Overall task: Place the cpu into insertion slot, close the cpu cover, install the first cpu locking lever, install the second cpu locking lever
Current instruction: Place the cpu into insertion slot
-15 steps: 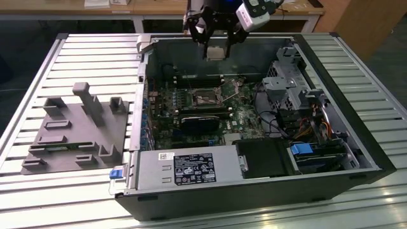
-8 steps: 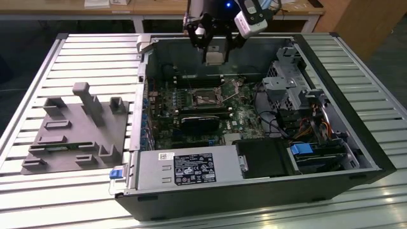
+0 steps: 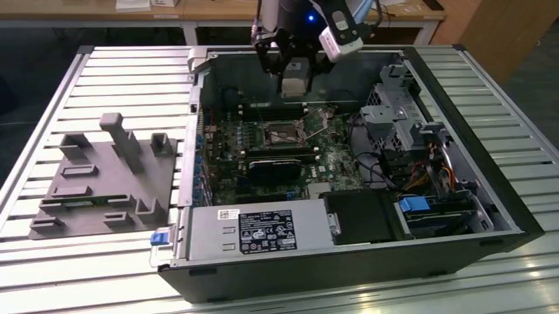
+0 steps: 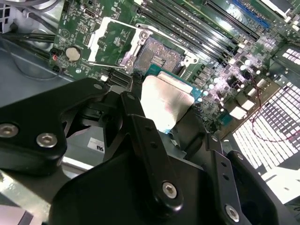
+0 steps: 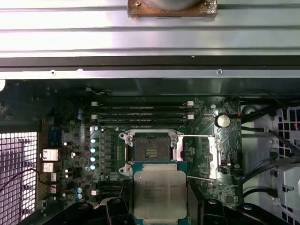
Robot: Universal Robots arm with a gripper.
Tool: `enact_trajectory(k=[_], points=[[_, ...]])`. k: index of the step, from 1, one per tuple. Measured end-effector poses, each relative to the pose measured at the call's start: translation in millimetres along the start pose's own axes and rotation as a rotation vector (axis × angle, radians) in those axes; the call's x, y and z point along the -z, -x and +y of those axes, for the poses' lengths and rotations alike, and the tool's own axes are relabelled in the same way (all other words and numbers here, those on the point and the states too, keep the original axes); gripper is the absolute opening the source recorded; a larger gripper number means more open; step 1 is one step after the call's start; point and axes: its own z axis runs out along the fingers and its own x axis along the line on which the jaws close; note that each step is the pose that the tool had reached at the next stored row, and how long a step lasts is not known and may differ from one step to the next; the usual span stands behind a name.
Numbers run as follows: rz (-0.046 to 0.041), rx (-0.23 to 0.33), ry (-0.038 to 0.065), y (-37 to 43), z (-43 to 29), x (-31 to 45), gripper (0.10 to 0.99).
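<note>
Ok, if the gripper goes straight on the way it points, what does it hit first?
Likely the silver-rimmed square insertion slot, led by the flat silver-grey cpu the gripper holds; alignment and depth are unclear.

Black claw (image 3: 294, 73) of jointed links with silver screws (image 4: 169, 189), white wrist housing (image 3: 341, 31), blue light (image 3: 312, 17).
</note>
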Motion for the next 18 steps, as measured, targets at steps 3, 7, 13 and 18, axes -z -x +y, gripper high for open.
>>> enact_trajectory(k=[3, 7, 13, 18], points=[[0.0, 0.0, -0.001, -0.3, -0.4, -5.4, 0.537], [-0.0001, 0.0, -0.003, -0.8, -1.0, -12.7, 0.537], [-0.0001, 0.0, -0.007, -2.2, -2.0, -23.5, 0.537], [-0.0003, 0.0, -0.009, -2.7, -2.7, -32.6, 0.537]])
